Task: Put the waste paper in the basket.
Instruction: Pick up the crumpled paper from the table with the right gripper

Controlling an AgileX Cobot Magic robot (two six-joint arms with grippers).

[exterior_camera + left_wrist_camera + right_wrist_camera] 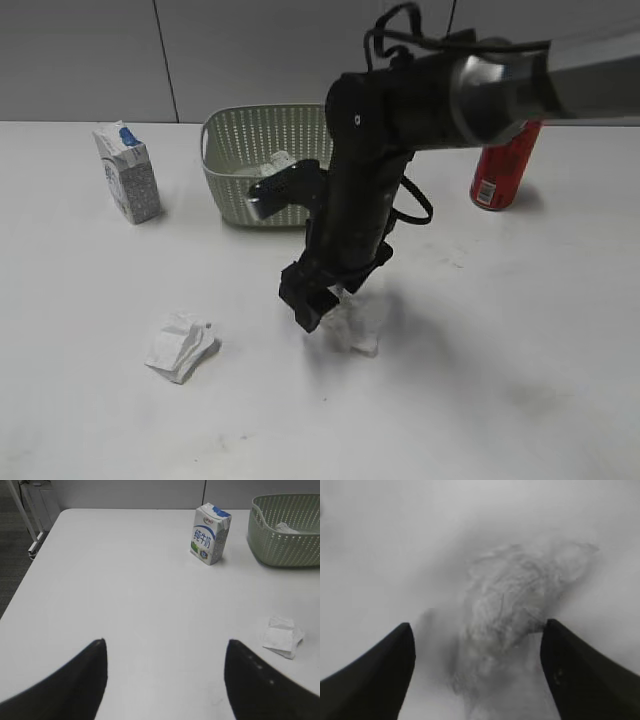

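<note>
A crumpled white paper wad [358,328] lies on the table mid-front. My right gripper [318,308] is open and low over it; in the right wrist view the wad [512,607] lies blurred between the two spread fingers [477,630]. A second white wad [181,345] lies at the front left and also shows in the left wrist view [283,637]. The pale green basket [232,150] stands at the back, with white paper [275,162] inside; it shows in the left wrist view [285,540] too. My left gripper [165,647] is open and empty above bare table.
A blue-and-white carton [127,171] stands upright at the back left, left of the basket, and shows in the left wrist view [211,534]. A red can [504,164] stands at the back right. The right arm partly hides the basket's right side.
</note>
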